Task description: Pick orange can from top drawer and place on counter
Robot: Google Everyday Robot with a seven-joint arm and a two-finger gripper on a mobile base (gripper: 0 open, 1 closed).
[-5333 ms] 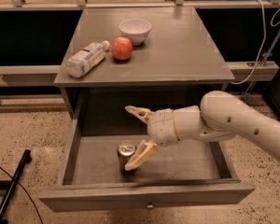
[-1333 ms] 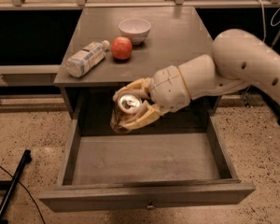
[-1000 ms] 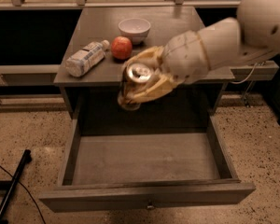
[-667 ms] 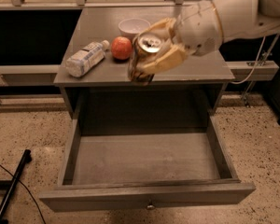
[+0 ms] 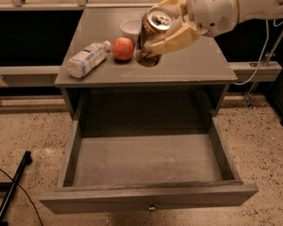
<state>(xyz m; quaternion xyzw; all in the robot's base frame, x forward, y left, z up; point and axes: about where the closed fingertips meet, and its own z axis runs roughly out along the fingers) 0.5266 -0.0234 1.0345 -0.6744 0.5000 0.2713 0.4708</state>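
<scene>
My gripper (image 5: 167,22) is shut on the orange can (image 5: 151,36) and holds it tilted high above the counter (image 5: 198,62), right of its middle. The can's silver top with pull tab faces the camera. The cream fingers (image 5: 177,37) clasp it from both sides. The top drawer (image 5: 146,161) stands pulled fully open below and nothing lies inside it; its small knob (image 5: 152,207) shows at the front centre.
On the counter, a red-orange apple (image 5: 123,48) lies just left of the can, a clear plastic bottle (image 5: 87,59) lies on its side at the left, and a white bowl (image 5: 130,28) stands behind. A black pole (image 5: 12,192) lies on the floor left.
The gripper took the can from the drawer floor, lifted it up and back over the counter, and now holds it beside the apple. The drawer stays open.
</scene>
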